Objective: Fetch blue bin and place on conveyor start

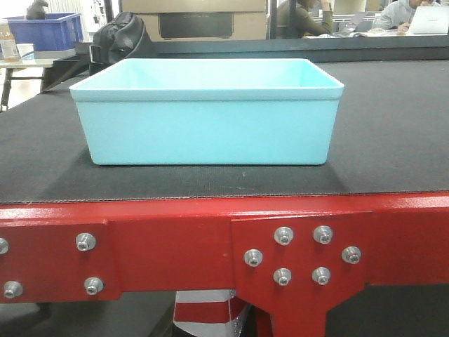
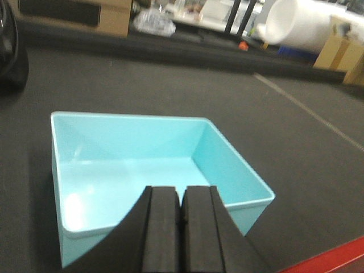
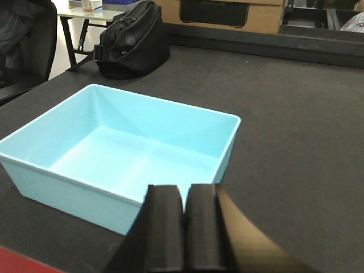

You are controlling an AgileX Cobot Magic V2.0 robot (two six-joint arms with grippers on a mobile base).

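the blue bin (image 1: pixel 208 116) is sitting upright and empty on the black belt of the conveyor start (image 1: pixel 393 133), close to the near edge where the red frame (image 1: pixel 175 249) with its silver bolts (image 1: pixel 302 254) is running across below. nothing is lying on the belt directly around the bin; bare belt is stretching out to its right and behind it. a black bag (image 3: pixel 133 40) is resting on the far left part of the belt, well apart from the bin. beyond the belt, a cardboard box (image 3: pixel 227 14) is standing, a dark blue crate (image 1: pixel 49 29) is sitting at the far left, and a large white roll (image 2: pixel 307 25) is lying off to the right.

the left gripper (image 2: pixel 181 227) is held back short of the bin with its jaws pressed together, holding nothing. the right gripper (image 3: pixel 183 233) is held back away from the bin, jaws likewise closed on nothing. neither one is touching the bin as far as the wrist views are showing.
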